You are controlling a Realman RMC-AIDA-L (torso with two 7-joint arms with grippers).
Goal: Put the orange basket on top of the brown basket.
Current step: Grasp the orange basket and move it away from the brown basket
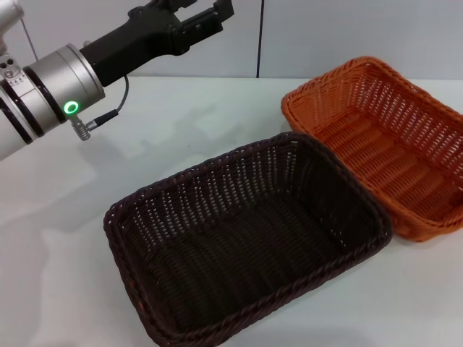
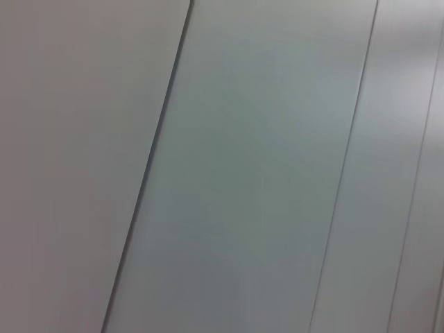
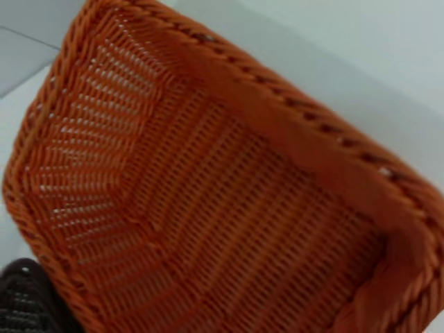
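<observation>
The orange basket (image 1: 376, 137) stands empty on the white table at the far right. The brown basket (image 1: 246, 238) stands empty in front of it, toward the middle, with its far right corner against the orange basket's side. My left gripper (image 1: 189, 20) is held high over the table's far left, well apart from both baskets. My right gripper shows in no view. The right wrist view looks down into the orange basket (image 3: 208, 208) from close by, with a corner of the brown basket (image 3: 21, 305) beside it.
The white table (image 1: 166, 137) spreads to the left of and behind the brown basket. A pale panelled wall (image 2: 263, 166) stands behind the table and fills the left wrist view. The orange basket's right end runs past the head view's edge.
</observation>
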